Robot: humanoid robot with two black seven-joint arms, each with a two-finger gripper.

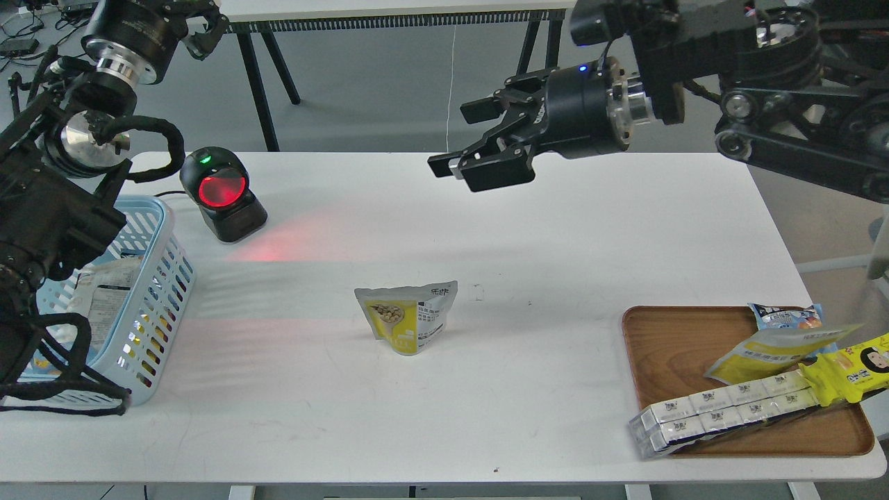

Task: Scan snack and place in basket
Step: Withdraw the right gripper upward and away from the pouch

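Observation:
The snack [407,317], a small yellow and silvery pouch with a round picture of beige nuggets, stands upright by itself in the middle of the white table. My right gripper [467,140] is open and empty, high above the table's far side, well behind and to the right of the pouch. The light blue basket [161,276] stands at the table's left edge with packets inside, partly hidden by my left arm. My left gripper [198,31] is at the top left, far above the basket; its fingers cannot be told apart.
A black scanner [221,194] with a glowing red window stands at the back left and casts red light on the table. A brown wooden tray [667,354] at the front right holds a flat yellow pouch, a long yellow packet and white boxes.

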